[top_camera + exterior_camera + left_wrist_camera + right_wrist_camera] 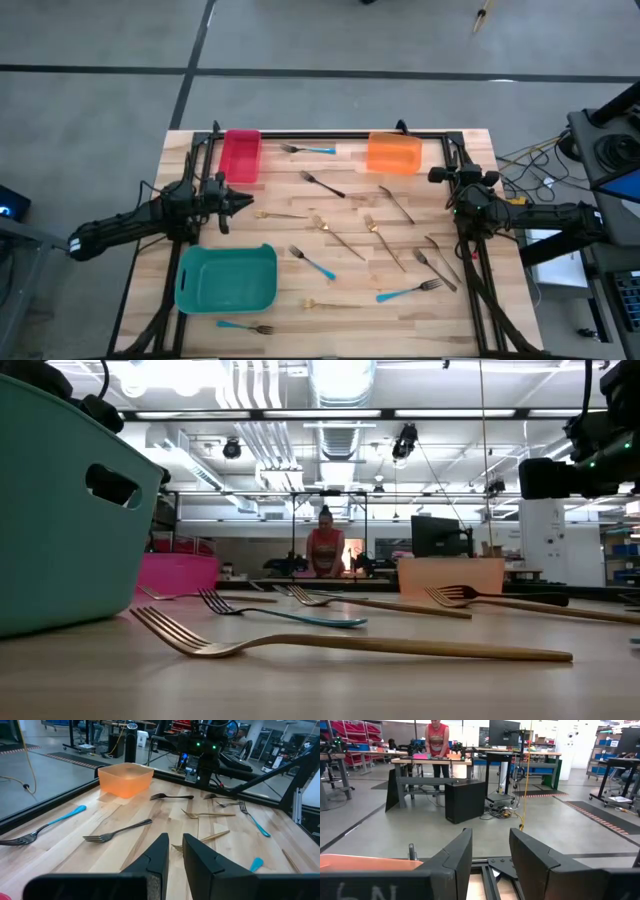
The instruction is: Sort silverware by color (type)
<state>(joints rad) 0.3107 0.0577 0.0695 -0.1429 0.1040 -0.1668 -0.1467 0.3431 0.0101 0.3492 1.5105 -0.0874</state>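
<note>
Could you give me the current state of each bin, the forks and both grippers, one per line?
Red bin: upright, looks empty.
Orange bin: upright, nothing visible inside.
Teal bin: upright, empty.
Forks: scattered flat on the table, none in a bin.
Left gripper: narrow gap between fingers, holding nothing, near the red bin.
Right gripper: open, empty, by the table's right edge.

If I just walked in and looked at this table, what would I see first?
Probably the three bright plastic bins on the wooden table: a big teal bin at the near left, a red bin at the far left and an orange bin at the far right. Next, the thin forks scattered between them, some gold, some dark metal, some blue-handled like the blue-handled fork near the front. Two dark robot arms wait at the sides, holding nothing.
</note>
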